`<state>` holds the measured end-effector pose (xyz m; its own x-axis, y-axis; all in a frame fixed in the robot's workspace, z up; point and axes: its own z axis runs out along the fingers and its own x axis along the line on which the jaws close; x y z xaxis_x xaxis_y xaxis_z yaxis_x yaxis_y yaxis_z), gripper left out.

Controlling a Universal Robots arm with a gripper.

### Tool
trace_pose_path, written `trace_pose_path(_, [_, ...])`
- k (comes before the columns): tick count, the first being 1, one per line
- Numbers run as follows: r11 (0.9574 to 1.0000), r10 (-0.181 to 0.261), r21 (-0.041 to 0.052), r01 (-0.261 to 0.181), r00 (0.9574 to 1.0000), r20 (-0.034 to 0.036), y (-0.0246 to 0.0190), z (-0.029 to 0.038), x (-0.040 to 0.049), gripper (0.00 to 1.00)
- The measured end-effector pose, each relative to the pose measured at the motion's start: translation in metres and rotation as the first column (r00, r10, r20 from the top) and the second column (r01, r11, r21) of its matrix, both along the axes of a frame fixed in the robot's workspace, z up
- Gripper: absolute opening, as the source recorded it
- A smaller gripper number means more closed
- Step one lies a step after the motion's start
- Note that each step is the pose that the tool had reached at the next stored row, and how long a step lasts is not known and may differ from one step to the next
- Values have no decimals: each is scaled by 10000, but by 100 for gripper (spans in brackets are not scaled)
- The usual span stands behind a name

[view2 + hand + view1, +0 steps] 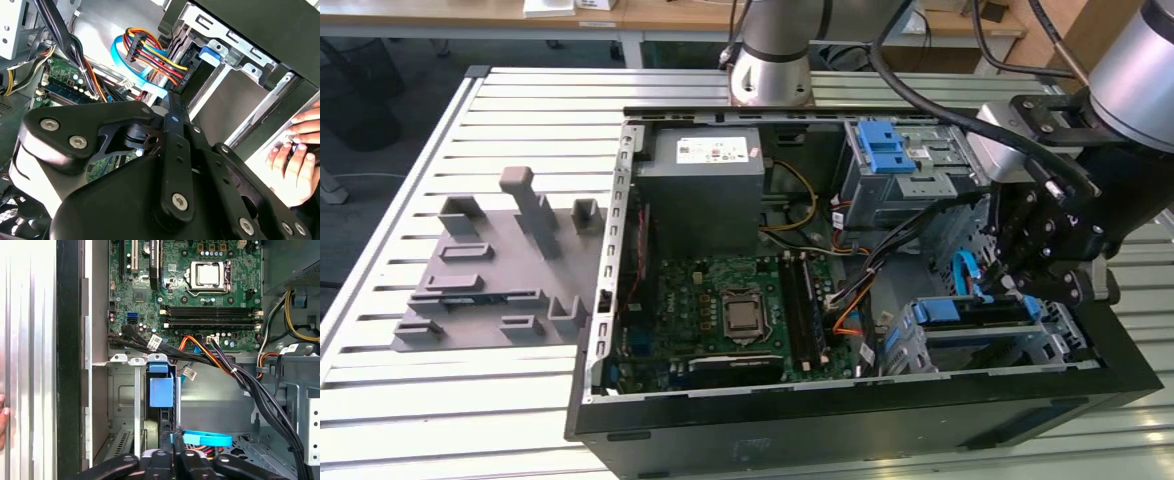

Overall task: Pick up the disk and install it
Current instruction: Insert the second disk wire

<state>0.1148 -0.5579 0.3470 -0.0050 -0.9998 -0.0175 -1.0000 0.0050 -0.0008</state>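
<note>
A slatted metal table (pixel 480 130) carries an open computer case (pixel 854 420) lying on its side, so the inside can be reached from above. In the exterior view the grey power supply (pixel 707 190) sits at upper centre and the motherboard (pixel 720 300) below it. A grey fixture plate (pixel 494 270) lies at the exterior view's left.

The arm reaches down over the metal drive cage (pixel 1047 345) at lower right. In the first wrist view the gripper (pixel 175 457) is narrowed and seems pinched on the thin edge of the disk (pixel 161 390). The disk stands on edge inside the cage bay, blue carrier foremost, probably held so to slide along the slot. A blue data cable (pixel 207 439) curls just beside the fingertips. A person's hand (pixel 295 155) rests on the table outside the case.
</note>
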Motion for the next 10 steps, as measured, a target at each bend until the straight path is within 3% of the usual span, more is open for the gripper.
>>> trace_pose_path(1, [10000,0,0,0,10000,0,0,1,0,11])
trace_pose_path(10, [10000,0,-1,0,10000,0,0,9,0,11])
